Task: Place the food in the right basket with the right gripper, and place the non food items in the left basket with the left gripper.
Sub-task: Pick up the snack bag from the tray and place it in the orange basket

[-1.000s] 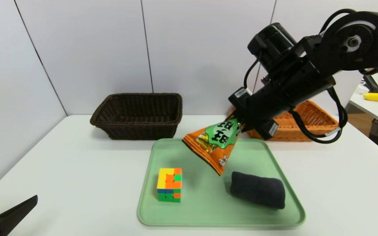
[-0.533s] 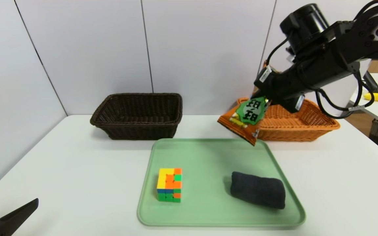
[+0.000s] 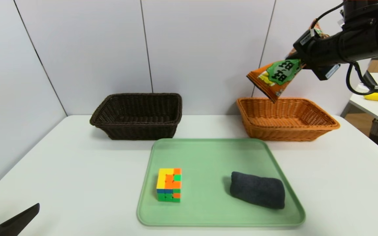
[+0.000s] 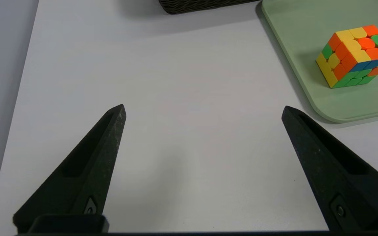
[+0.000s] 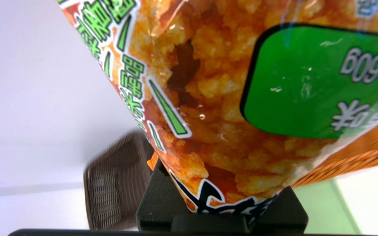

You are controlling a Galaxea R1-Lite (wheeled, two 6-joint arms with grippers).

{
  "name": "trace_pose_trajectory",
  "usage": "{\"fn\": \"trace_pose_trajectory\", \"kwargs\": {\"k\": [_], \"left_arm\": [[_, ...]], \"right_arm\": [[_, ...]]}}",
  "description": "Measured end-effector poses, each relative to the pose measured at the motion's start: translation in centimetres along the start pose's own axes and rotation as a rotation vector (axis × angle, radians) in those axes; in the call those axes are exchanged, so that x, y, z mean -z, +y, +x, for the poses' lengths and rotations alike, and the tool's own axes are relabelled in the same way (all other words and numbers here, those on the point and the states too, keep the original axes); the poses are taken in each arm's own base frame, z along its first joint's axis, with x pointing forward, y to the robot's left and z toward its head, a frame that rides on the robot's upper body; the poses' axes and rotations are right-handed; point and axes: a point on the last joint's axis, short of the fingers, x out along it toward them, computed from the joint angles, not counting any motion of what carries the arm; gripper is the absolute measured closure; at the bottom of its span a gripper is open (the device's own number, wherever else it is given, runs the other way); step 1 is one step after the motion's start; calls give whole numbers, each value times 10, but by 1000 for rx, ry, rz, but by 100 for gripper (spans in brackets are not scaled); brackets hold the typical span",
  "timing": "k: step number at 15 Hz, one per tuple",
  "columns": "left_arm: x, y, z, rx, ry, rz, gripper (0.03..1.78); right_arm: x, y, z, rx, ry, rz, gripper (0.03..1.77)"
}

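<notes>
Behind white table (image 3: pixel 77 170), pale panelled wall (image 3: pixel 205 59) w/ dark seams

Dark brown woven rectangular basket (image 3: pixel 139 124) at rear left of table (image 3: pixel 77 183); orange-brown woven rectangular basket (image 3: pixel 287 134) at rear right. Light green rectangular tray (image 3: pixel 208 209) in front, between the two. On tray: multicoloured puzzle cube (image 3: pixel 169 185) left, rolled dark cloth (image 3: pixel 257 190) right, apart. Orange snack bag (image 3: pixel 279 77) above the right basket, in right gripper (image 3: pixel 302 60). Left gripper (image 3: pixel 11 208) left of tray.
</notes>
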Motion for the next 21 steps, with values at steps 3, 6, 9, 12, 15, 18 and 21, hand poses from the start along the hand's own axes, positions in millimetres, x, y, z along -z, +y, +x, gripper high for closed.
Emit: {"fn": "trace_pose_trajectory", "kwargs": {"k": [3, 6, 9, 12, 15, 18, 21], "left_arm": [[-2, 0, -1, 0, -10, 2, 12], [-3, 0, 0, 0, -9, 2, 12], [-3, 0, 0, 0, -8, 1, 12], [-3, 0, 0, 0, -8, 2, 12], [-4, 0, 0, 0, -8, 1, 12], [-4, 0, 1, -1, -6, 1, 12], [-6, 1, 2, -1, -6, 1, 12]], "right_arm": [[-20, -22, 9, 63, -49, 30, 143], [-22, -34, 20, 114, -52, -32, 143], [-17, -42, 29, 165, -34, -156, 143], [-11, -43, 34, 175, -2, -282, 143], [-9, -47, 37, 187, 20, -393, 143], [-5, -45, 42, 174, 21, -413, 143], [-5, -48, 48, 181, 24, -405, 143]]}}
